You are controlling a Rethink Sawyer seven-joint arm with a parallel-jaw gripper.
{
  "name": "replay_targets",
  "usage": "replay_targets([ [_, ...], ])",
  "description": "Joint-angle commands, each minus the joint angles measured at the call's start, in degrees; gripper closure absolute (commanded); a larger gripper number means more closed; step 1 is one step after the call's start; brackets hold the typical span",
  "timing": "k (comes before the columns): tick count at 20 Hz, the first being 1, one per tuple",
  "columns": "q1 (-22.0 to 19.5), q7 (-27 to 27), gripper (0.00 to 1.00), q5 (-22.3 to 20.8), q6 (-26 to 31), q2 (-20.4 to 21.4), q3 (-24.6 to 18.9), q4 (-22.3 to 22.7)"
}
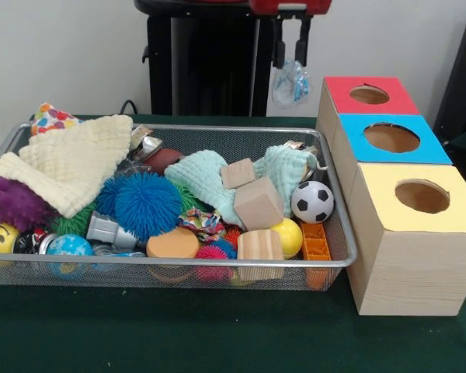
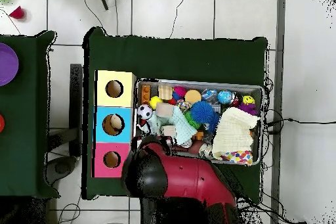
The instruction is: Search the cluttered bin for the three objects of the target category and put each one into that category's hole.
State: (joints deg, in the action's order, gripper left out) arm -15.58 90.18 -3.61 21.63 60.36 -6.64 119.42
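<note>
The gripper is hanging high above the far right corner of the wire mesh bin. Its two dark fingers are standing a little apart, and a clear plastic bag with something blue inside is dangling, pinched between their tips.

Inside the bin, three wooden blocks are lying close together near the middle: a small cube is leaning on the mint green cloth, a bigger cube is sitting just below it, and a rounded block is resting at the near wall beside a yellow ball. A soccer ball is lying near the right wall, with an orange plastic piece in front of it. A blue spiky ball is sitting in the centre, and a cream knitted cloth is covering the left part.

To the right of the bin, three wooden boxes are standing in a row, touching each other: the red-topped box farthest, the blue-topped box in the middle, the yellow-topped box nearest. Each one is having a round hole in its top.
</note>
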Motion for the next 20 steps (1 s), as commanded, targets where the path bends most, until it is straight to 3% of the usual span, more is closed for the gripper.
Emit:
replay_targets([
  [1, 3.57, 15.42, 1.00, 4.33, 7.77, 1.66, 3.02, -2.37],
  [9, 8.88, 18.56, 1.00, 7.63, -3.69, -6.15, 5.95, -3.09],
  [16, 16.13, 21.63, 1.00, 11.80, -7.15, -10.94, 11.01, -6.26],
  [20, 18.37, 22.19, 1.00, 14.17, -6.33, -12.29, 12.65, -7.71],
])
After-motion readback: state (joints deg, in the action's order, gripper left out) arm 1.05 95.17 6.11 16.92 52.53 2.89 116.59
